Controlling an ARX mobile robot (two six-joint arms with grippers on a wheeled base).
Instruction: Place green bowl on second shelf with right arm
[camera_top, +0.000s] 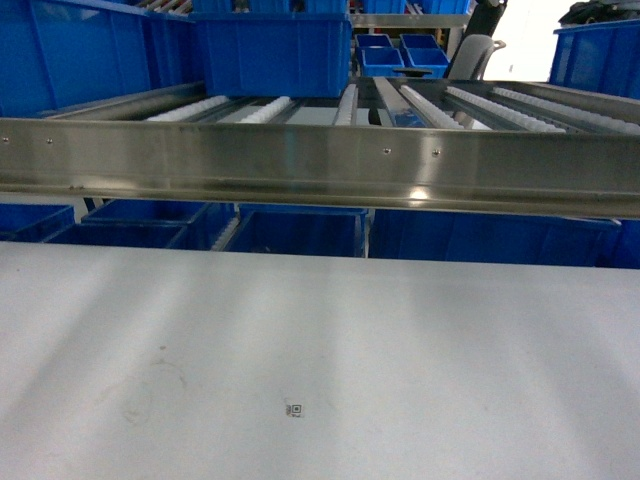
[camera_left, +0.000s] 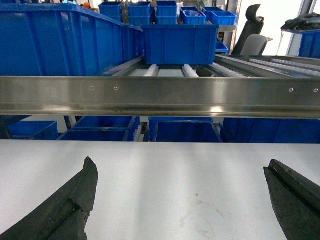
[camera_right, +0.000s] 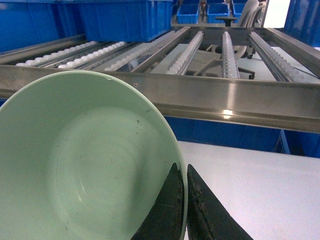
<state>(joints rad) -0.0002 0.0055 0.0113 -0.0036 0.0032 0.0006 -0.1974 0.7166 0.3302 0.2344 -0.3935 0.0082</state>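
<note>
Above the white table's (camera_right: 260, 185) far edge, right wrist view: green bowl (camera_right: 75, 165), pale mint, plain, tilted so its hollow faces the camera; rim pinched between the two dark fingers of the right gripper (camera_right: 186, 200), which are closed on it with only the bowl wall between them; bowl not visible in the head view. Ahead of it: steel front rail (camera_right: 240, 102) of a roller shelf (camera_right: 227, 50), white roller tracks running away from the rail; blue crate (camera_right: 127, 20) standing at the far left of those tracks. Left gripper (camera_left: 180, 200): fingers spread wide over bare table, holding nothing, idle.

Handling note, as judgement: bowl appears lifted but not yet over the rail; rim should clear the rail's top edge before travelling forward; open tracks to the right of the crate look the safer landing; level the bowl base-down across two tracks before release, since a tilted bowl on rollers may run or tip; single-edge pinch suggests slow motion.
</note>
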